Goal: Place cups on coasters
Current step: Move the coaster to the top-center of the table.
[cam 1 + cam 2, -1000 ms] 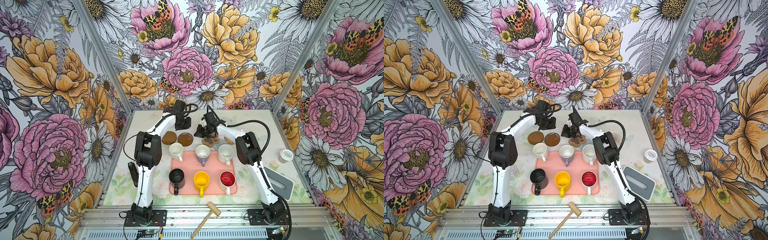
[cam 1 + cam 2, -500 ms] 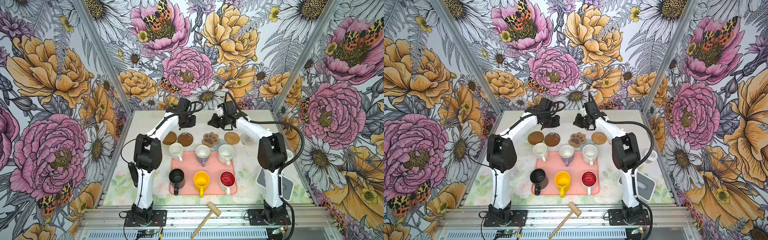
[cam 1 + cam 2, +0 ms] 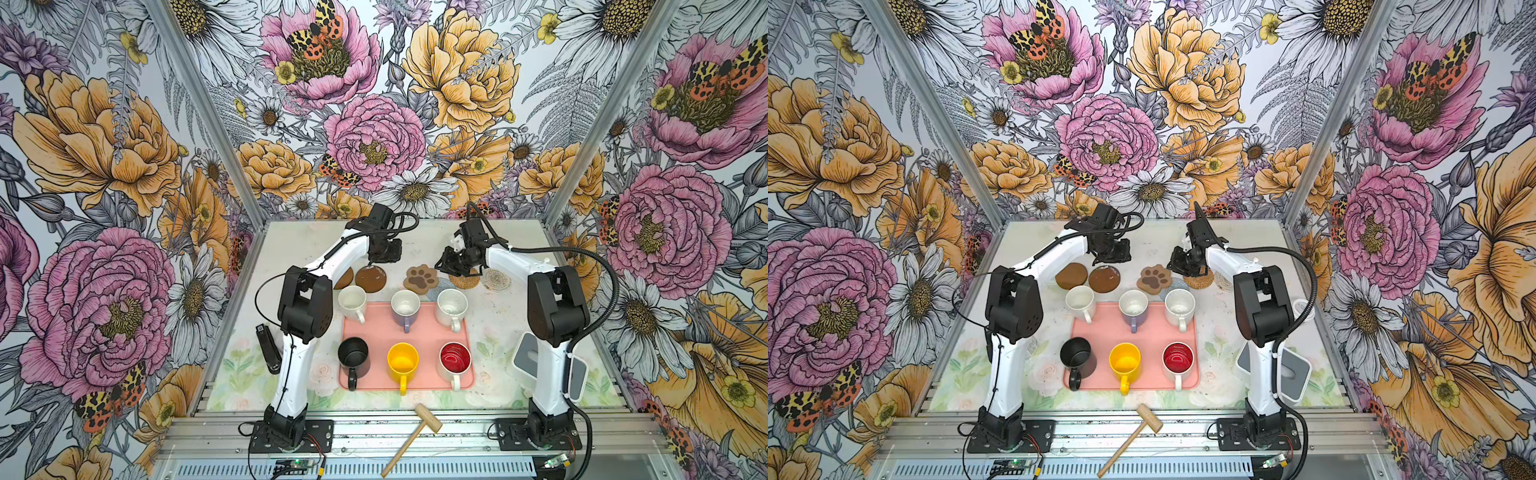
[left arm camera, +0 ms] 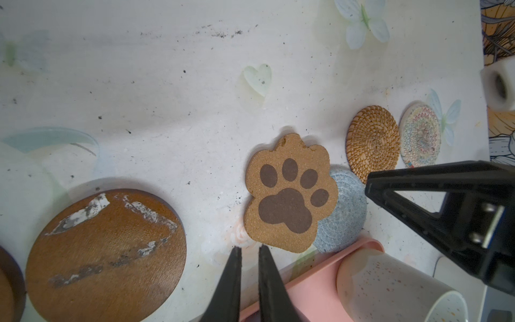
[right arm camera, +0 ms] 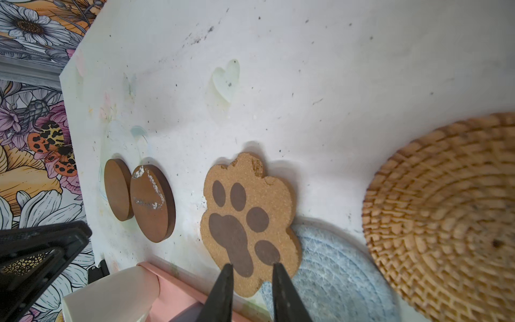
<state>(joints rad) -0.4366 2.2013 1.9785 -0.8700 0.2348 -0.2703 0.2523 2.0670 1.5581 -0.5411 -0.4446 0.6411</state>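
Take the table in a top view as a dial, with the back wall at 12. The coasters lie in a row at 12 o'clock of the flat pink plastic tray.

At the row's 9 o'clock end sit a smooth brown wooden disc and, close beside it, a scuffed brown wooden disc with white patches. The left gripper hangs just off the scuffed disc's 3 o'clock side, its jaws a slit apart and empty.

Next comes the tan cork paw-shaped coaster, which lies partly over the grey-blue woven round at its 4 o'clock. The right gripper hovers just off the paw's 3 o'clock side with jaws parted and nothing between them. Then come the tan wicker round and, just beside it, the pale patterned woven round.

No cup stands on a coaster yet. Along the tray's 12 o'clock edge are the white mug, the lavender mug and the speckled white mug. Along its 6 o'clock edge are the black mug, the yellow mug and the white mug with red inside. All stand upright with handles toward 6.

The coasters seem nearly laid out. The paw should probably be slid clear of the grey-blue round first, or a mug there may rock. Each mug is best lifted straight up and lowered upright onto its coaster's centre.
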